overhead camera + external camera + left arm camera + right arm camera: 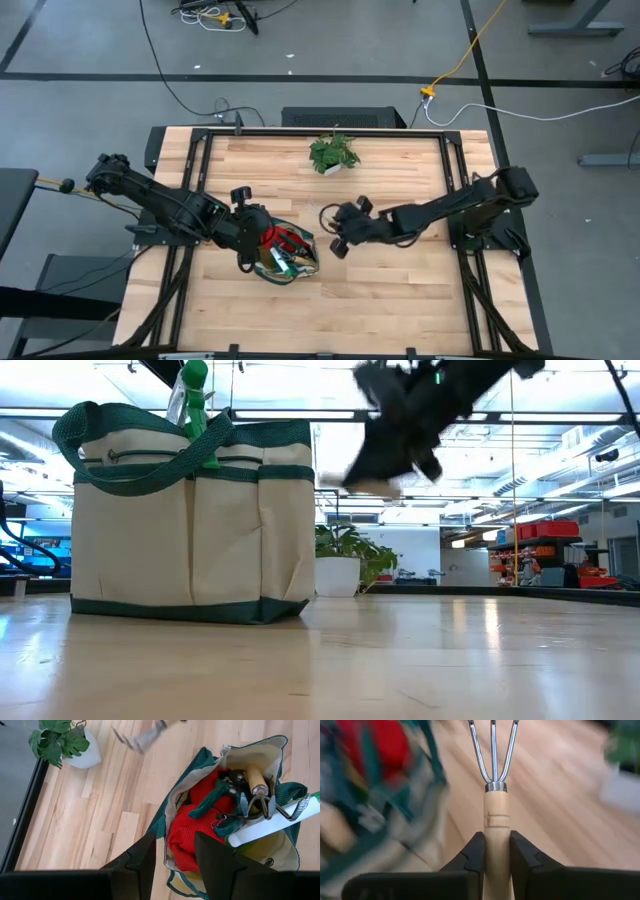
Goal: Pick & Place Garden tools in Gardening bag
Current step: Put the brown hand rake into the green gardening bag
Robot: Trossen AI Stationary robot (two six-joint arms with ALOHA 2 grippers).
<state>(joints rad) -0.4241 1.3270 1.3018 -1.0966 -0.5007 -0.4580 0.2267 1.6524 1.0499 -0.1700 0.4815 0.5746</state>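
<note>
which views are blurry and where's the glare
Right wrist view: the gardening bag and plant smear with motion, while the rake stays sharp in the right gripper. Low view: that gripper blurs, and ceiling lights glare off the table.

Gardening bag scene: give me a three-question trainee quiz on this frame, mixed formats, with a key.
1. True or false: the right gripper is shut on the wooden-handled rake.
2. Multiple choice: where is the potted plant? A) inside the gardening bag; B) on the table, apart from the bag; C) in the left gripper.
3. Fill in: the red gloves lie inside the ____.

Key: 1 true; 2 B; 3 bag.
</note>
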